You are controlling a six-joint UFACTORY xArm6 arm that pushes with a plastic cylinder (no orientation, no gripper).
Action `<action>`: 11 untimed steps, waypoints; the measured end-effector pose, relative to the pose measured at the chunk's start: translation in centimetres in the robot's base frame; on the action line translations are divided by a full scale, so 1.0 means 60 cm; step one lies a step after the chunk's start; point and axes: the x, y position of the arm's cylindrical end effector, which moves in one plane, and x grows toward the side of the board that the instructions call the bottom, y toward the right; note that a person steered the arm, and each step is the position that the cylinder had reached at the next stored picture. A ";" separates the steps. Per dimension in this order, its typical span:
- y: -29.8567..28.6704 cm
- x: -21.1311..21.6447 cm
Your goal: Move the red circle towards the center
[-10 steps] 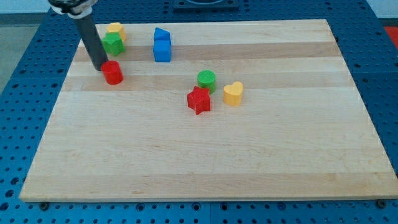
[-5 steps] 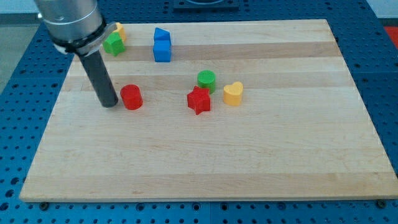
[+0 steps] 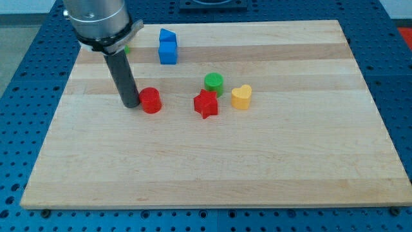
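The red circle (image 3: 151, 100) is a short red cylinder on the wooden board (image 3: 212, 161), left of the board's middle. My tip (image 3: 131, 104) stands right against its left side, touching or nearly touching it. The dark rod rises from there to the arm's grey body at the view's top left. A red star (image 3: 206, 104) lies to the right of the red circle, with a clear gap between them.
A green circle (image 3: 214, 82) sits just behind the red star, and a yellow heart-like block (image 3: 241, 96) sits right of the star. Two blue blocks (image 3: 167, 46) stand at the top, one behind the other. A green block (image 3: 127, 48) is mostly hidden behind the arm.
My tip has moved to the right and pushed the red circle right, from near the board's upper left towards the red star. The arm now hides the green and yellow blocks at the top left.
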 end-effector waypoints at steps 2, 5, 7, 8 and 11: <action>0.027 0.020; 0.065 0.057; 0.022 0.051; -0.021 0.041; 0.033 0.024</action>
